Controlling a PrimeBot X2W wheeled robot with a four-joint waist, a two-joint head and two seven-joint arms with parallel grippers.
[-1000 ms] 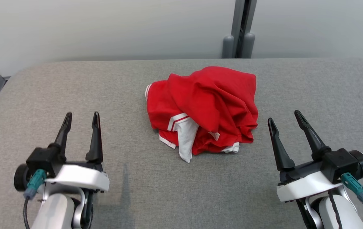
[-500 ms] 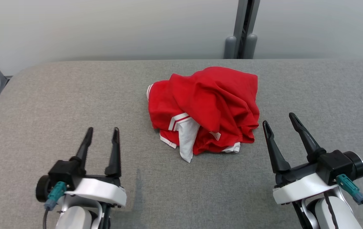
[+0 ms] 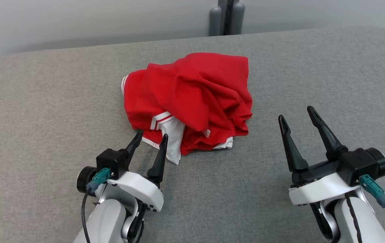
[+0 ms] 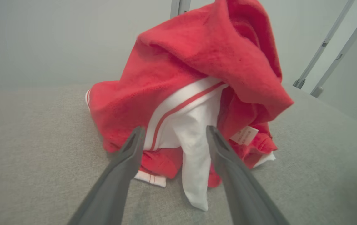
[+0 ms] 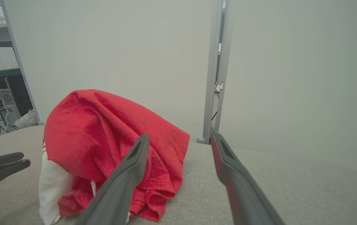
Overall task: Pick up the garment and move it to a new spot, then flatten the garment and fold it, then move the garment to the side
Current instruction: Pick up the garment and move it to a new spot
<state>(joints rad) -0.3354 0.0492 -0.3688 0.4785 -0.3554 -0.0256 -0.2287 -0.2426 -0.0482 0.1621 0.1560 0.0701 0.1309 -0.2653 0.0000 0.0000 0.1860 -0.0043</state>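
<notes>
Garment (image 3: 192,91) crumpled on bench (image 3: 44,118). Left hand (image 3: 152,135) spread at white flap (image 3: 174,141); right hand (image 3: 295,113) spread, clear. Risk: pinching flap alone, dragging heap.

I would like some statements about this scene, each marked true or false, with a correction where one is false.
1. The red garment lies crumpled on the grey table. True.
2. The left hand is shut on the garment. False: it is open, with its fingers on either side of the white flap.
3. The right hand is open and apart from the garment. True.
4. The garment is folded flat. False: it is a bunched heap.
</notes>
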